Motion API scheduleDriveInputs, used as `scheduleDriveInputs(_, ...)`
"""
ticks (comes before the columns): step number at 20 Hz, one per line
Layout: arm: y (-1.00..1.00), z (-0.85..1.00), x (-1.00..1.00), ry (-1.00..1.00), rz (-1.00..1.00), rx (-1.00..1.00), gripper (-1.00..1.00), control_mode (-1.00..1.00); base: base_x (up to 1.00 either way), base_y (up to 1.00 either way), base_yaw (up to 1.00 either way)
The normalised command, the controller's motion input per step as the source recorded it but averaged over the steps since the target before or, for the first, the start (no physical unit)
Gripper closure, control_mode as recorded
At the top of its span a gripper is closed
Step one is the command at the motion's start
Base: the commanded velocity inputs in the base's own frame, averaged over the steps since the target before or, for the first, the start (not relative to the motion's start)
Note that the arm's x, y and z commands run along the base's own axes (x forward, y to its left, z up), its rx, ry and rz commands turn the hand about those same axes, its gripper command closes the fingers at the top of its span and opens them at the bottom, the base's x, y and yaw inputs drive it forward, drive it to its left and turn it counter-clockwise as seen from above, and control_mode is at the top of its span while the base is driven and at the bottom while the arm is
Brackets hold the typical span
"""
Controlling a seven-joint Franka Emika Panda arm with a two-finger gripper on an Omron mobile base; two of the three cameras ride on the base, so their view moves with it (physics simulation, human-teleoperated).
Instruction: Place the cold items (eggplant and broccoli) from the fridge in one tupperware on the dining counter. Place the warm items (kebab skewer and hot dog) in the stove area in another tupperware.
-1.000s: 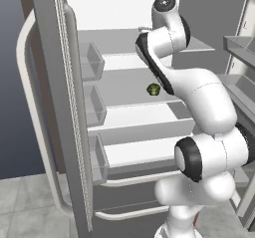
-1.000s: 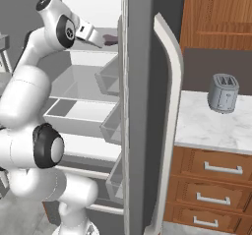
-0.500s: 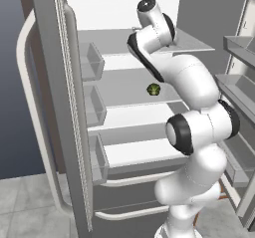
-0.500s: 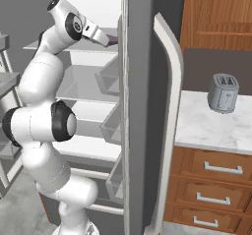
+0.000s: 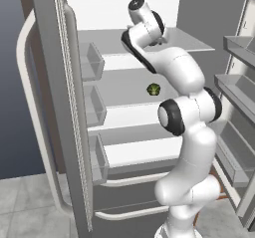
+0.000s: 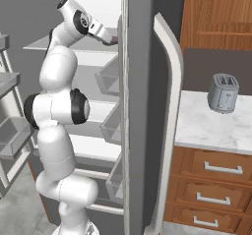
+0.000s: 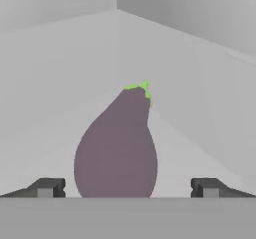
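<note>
My gripper [image 7: 128,188] stands spread wide, its tips either side of the eggplant [image 7: 116,148] on the fridge shelf [image 7: 45,148], not pinching it.

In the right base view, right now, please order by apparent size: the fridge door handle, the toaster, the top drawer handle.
1. fridge door handle
2. toaster
3. top drawer handle
The handle is nearer the camera, so its true size is unsure.

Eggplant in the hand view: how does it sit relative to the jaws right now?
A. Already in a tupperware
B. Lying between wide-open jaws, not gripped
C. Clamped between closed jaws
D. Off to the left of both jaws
B: the eggplant lies on the fridge shelf, centred between the spread fingertips, with clear gaps on both sides.
</note>
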Motion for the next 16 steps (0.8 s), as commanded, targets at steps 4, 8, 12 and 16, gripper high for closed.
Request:
scheduleDriveInputs(4,0.0,-0.32,0.53,-0.07,-0.03,0.0,-1.0,-1.0,0.0,0.0,0.0)
scheduleDriveInputs(8,-0.1,-0.17,0.35,-0.19,-0.04,-0.02,-1.0,-1.0,0.0,0.0,0.0)
scheduleDriveInputs(12,-0.51,-0.5,0.05,-0.06,-0.08,-0.03,1.0,-1.0,0.0,0.0,0.0)
scheduleDriveInputs(16,-0.89,-0.79,-0.04,0.0,-0.16,-0.03,1.0,-1.0,0.0,0.0,0.0)
